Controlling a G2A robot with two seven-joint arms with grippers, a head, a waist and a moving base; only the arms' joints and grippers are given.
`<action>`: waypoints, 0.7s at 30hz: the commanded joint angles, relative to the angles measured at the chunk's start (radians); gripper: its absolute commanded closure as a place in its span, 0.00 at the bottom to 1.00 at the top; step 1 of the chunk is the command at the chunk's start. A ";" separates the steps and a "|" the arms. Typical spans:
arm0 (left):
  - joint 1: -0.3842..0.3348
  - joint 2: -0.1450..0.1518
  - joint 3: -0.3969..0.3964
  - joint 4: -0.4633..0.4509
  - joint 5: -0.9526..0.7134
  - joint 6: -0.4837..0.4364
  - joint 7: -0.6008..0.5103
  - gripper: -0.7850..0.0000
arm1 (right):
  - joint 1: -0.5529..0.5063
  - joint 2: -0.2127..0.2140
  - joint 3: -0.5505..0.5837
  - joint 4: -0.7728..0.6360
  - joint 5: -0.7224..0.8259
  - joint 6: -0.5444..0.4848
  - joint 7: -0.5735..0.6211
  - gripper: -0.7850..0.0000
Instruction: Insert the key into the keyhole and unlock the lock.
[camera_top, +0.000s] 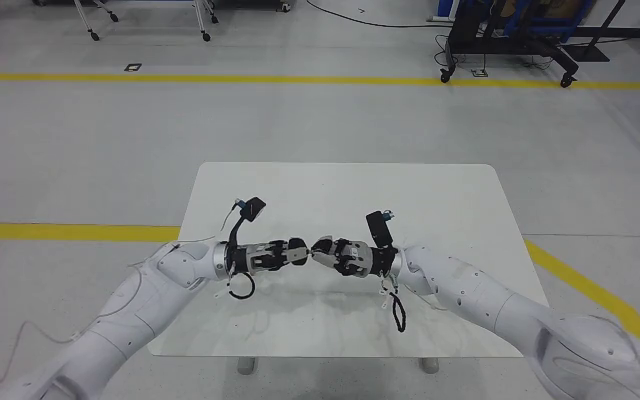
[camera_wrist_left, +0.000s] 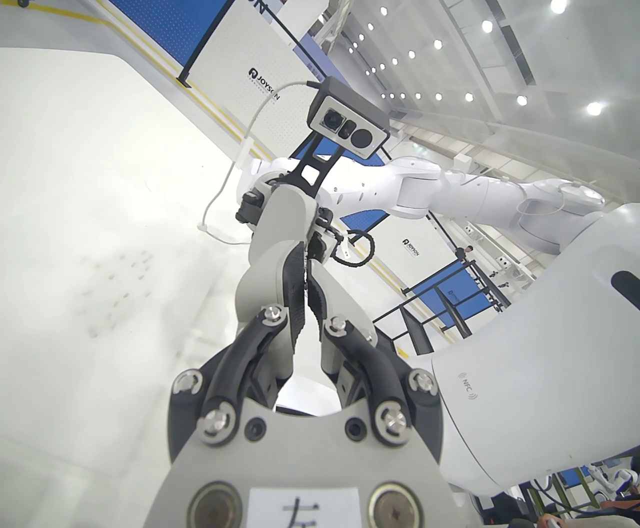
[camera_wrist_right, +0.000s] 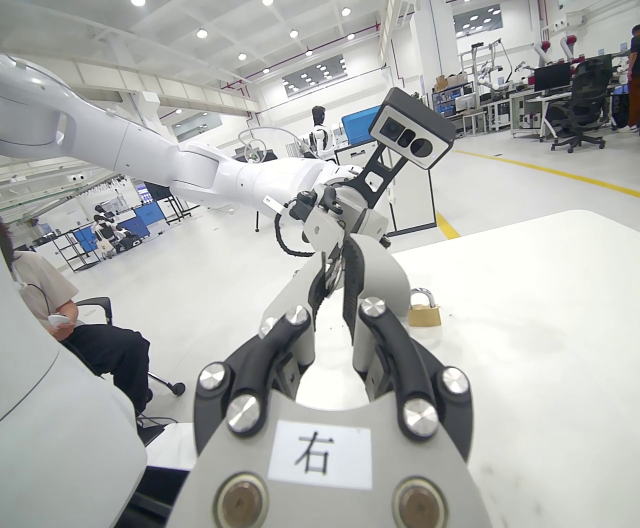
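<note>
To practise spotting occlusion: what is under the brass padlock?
The white table; the padlock stands on it. The right gripper covers one edge, so contact there is unseen.

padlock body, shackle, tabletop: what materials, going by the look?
Padlock body: likely brass, going by the yellow-gold metallic sheen and satin finish.
Shackle: silvery and shiny, probably steel or plated metal.
Tabletop: white, smooth, low gloss; laminate or painted board, cannot tell which.

Glossy white arms (camera_top: 160, 290), grey fingers (camera_wrist_right: 387, 272) with ribbed black pads (camera_wrist_right: 351, 295), black links (camera_wrist_right: 385, 345), silver screws (camera_wrist_right: 419, 415), coiled black cables (camera_wrist_left: 371, 249)
</note>
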 joint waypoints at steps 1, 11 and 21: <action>0.005 -0.001 -0.011 -0.001 0.009 0.000 0.000 1.00 | -0.001 0.000 0.000 0.001 0.000 0.000 0.002 0.71; 0.039 -0.001 -0.084 -0.026 0.104 0.000 0.010 1.00 | -0.006 0.012 0.000 0.010 -0.006 0.000 0.005 0.72; 0.072 -0.008 -0.127 -0.042 0.158 0.000 0.000 1.00 | -0.006 0.025 0.000 -0.018 0.002 0.000 0.013 0.79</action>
